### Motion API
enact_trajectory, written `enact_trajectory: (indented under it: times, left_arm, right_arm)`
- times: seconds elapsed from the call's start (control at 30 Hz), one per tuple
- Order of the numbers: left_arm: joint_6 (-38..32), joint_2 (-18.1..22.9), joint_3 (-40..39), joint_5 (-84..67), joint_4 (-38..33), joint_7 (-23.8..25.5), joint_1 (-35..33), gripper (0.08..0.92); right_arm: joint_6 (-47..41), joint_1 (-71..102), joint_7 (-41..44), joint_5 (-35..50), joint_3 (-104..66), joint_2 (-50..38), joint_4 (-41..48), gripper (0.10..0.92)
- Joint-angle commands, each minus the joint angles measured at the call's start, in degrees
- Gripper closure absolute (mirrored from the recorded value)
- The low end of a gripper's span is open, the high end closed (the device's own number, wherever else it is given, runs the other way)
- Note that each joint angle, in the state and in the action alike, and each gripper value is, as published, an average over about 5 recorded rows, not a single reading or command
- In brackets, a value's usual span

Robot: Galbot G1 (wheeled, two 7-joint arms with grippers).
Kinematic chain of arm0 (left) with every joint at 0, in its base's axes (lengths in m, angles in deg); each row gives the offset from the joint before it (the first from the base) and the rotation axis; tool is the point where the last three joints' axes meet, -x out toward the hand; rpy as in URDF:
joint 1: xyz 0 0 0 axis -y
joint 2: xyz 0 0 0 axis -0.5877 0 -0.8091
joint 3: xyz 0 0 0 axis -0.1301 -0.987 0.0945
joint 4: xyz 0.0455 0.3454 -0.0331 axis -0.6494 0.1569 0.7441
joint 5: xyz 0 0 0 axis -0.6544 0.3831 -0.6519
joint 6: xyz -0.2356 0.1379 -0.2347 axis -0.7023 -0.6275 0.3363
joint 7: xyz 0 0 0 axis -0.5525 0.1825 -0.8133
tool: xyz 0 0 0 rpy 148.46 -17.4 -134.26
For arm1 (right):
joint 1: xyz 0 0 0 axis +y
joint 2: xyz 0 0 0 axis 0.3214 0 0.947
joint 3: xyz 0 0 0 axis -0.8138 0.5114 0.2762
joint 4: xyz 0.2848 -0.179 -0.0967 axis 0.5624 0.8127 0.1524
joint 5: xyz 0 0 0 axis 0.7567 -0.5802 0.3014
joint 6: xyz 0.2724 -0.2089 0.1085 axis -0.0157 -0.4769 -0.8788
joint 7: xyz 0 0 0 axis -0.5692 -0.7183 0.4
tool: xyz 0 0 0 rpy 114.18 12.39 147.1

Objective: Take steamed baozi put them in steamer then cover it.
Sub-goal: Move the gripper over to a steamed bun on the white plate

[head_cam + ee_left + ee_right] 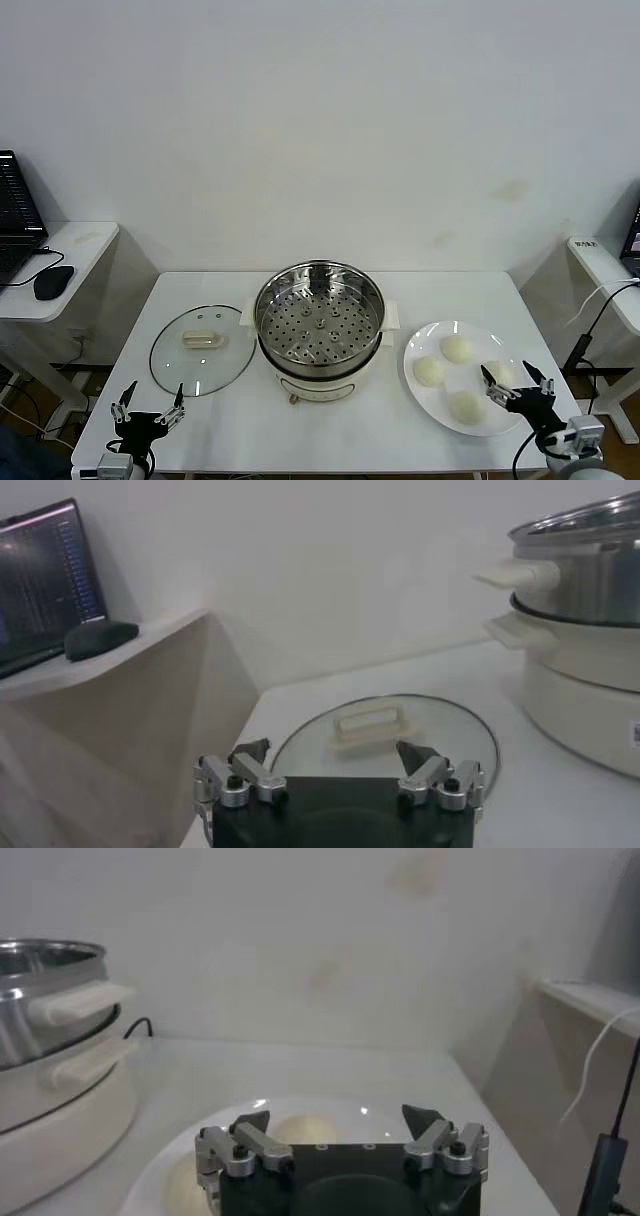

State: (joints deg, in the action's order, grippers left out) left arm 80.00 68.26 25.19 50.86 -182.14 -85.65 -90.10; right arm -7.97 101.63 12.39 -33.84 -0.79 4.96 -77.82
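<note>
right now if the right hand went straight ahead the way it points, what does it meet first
Probably the round cream-white steamed buns on the flat white plate. The open right hand sits at the plate's near edge, aimed across it, with a bun right ahead between its fingers. Depth is unclear, so it might skim over them.

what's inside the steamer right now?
Only the perforated tray shows inside the steamer; no baozi there, all four sit on the plate. Below the tray is hidden.

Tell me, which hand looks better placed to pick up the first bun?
The right hand. It hovers open at the edge of the plate holding the four baozi, while the left hand waits open near the cover, across the steamer from them.
</note>
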Motion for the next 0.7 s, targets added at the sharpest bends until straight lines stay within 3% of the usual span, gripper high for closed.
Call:
enact_trajectory:
  times: [0.03, 0.2, 0.5, 0.7]
  left_arm:
    - [-0.01, -0.06, -0.05, 0.04, 0.01, 0.04, 0.01, 0.177]
    - [0.44, 0.04, 0.30, 0.69, -0.07, -0.52, -0.19, 0.177]
    - [0.36, 0.55, 0.29, 2.16, -0.84, -0.65, -0.36, 0.177]
    - [0.42, 0.85, -0.19, 2.53, -1.77, -0.37, -0.55, 0.177]
  right_arm:
    - [0.09, -0.81, -0.71, 0.66, -0.30, -0.54, -0.10, 0.203]
    - [-5.09, -6.47, 4.64, -4.10, -1.74, -7.49, 1.04, 0.203]
    - [-11.82, -18.05, 31.78, -23.62, 1.05, -22.47, 9.42, 0.203]
    - [-10.11, -31.37, 50.28, -35.74, 9.58, -28.44, 16.75, 0.203]
